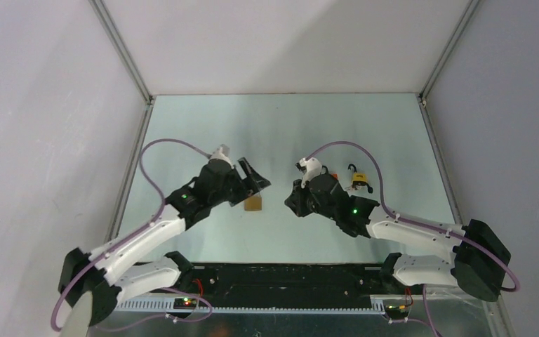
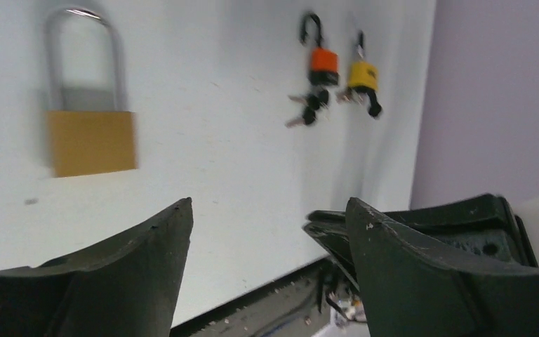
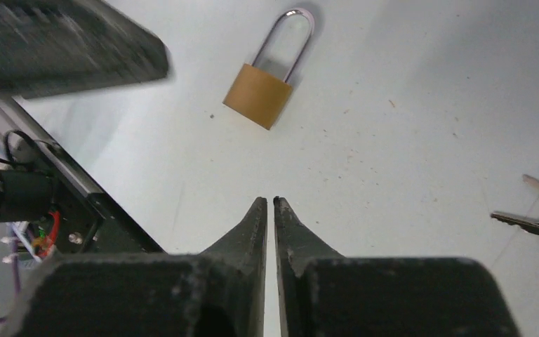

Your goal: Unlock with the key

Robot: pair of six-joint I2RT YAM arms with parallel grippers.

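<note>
The left tool (image 2: 270, 210) is seen in the left wrist view with its two dark fingers (image 2: 147, 246) set wide apart; nothing is held between them and nothing is touched. In the top view this left tool (image 1: 256, 184) is found left of centre, directly above the brass padlock (image 1: 253, 203), which lies flat on the worktop (image 1: 203, 126). The brass padlock (image 2: 91, 140) appears at the upper left of the left wrist view, its silver shackle pushed into the body. The right tool (image 3: 269, 203) is closed, its fingertips nearly meeting at the lower centre of the right wrist view, and nothing is gripped. The brass padlock (image 3: 257, 95) lies above it in that view, apart from the tips. An orange padlock (image 2: 323, 62) and a yellow padlock (image 2: 363, 74) lie side by side at the upper centre-right of the left wrist view, with a bunch of keys (image 2: 309, 112) just below the orange one. The keys (image 3: 533, 223) are cut off by the right edge of the right wrist view.
</note>
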